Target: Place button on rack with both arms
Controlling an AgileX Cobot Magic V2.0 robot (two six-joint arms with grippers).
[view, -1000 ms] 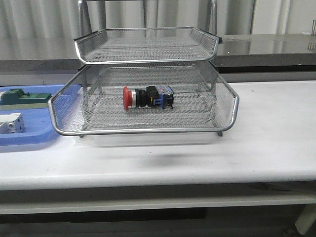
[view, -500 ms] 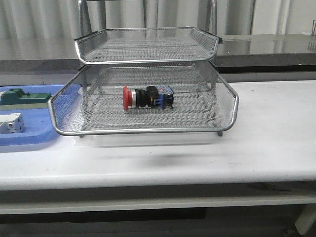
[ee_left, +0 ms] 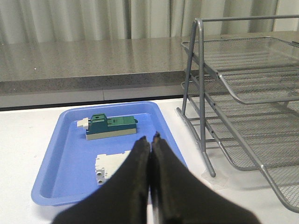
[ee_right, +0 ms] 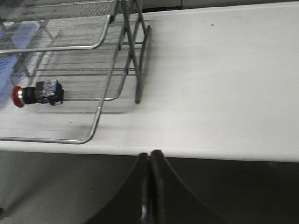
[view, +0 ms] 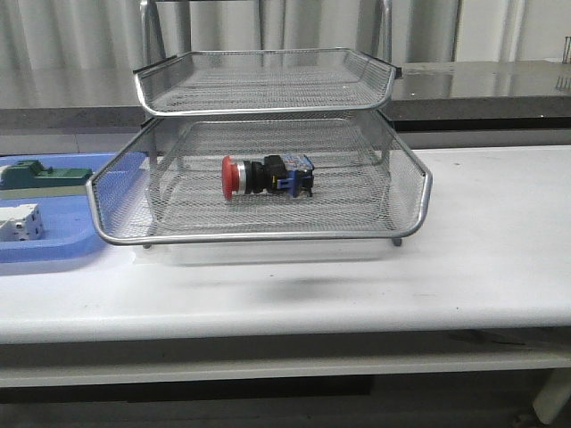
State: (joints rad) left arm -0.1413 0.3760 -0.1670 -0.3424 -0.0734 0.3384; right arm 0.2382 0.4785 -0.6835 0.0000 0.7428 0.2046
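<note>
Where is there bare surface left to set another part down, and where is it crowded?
Free: white table right of the rack; the strip before it; its upper tier. Crowded: the blue tray holding green block and white block; button mid-tier.

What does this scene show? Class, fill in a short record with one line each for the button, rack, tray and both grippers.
button: lying on its side in the rack's lower visible tier, red head toward the blue tray
rack: wire mesh, on white table
blue tray: holds green block and white block
left gripper: shut, empty
right gripper: shut, empty
</note>
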